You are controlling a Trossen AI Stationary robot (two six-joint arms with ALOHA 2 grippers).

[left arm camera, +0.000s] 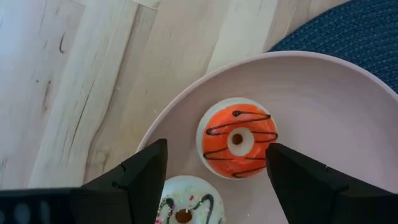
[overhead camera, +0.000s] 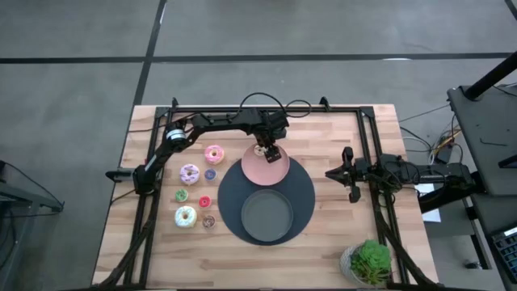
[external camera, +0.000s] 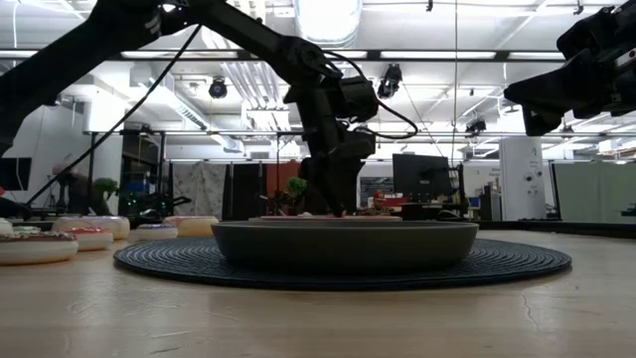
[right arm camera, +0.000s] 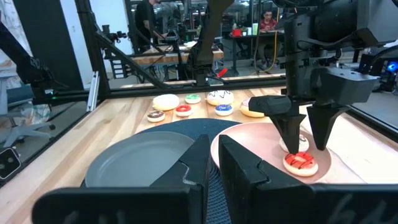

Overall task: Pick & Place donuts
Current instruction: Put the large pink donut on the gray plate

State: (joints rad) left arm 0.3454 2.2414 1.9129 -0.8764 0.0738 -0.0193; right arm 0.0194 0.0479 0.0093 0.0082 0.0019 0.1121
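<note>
Orange frosting with dark chocolate-coloured lines: this small donut lies flat on the pink plate, between the spread fingers of the left gripper. The fingers stand apart on either side of it and grip nothing. A second small donut, white-iced with dark squiggles, lies on the plate just beside it; only the left wrist view shows this one clearly.

From above, the left gripper hangs over the far edge of the pink plate, which sits on a dark round mat next to the dark grey plate. The right wrist view adds the side angle: the dark fingers point straight down around the orange donut.

Remaining donuts rest on the bare wooden table to the left of the mat, seven in loose rows, larger and tiny mixed.

The right gripper waits at the table's right side, well apart, fingers nearly together.

A green potted plant stands at the near right corner.
</note>
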